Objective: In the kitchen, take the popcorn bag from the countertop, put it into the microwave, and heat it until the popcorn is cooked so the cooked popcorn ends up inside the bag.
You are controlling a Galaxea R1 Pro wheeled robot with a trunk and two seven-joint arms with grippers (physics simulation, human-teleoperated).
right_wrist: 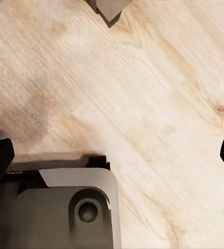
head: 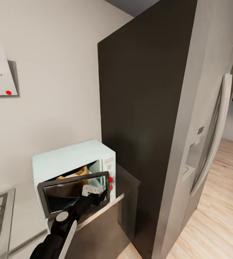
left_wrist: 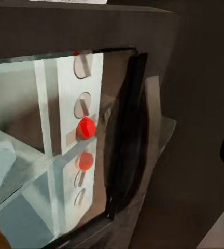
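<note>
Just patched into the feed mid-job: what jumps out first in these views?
The mint microwave on the grey countertop beside a tall dark-sided fridge, its door part open with the tan popcorn bag inside. The left gripper is at the door's edge. Red buttons sit on the control panel.

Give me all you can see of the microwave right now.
The microwave is a small pale mint-blue box standing on the grey countertop against the wall, beside a tall dark-sided fridge. Its dark glass door with dark frame is partly open. The tan popcorn bag sits inside. Its control panel carries round knobs and red buttons. The left gripper is at the door; contact is unclear.
</note>
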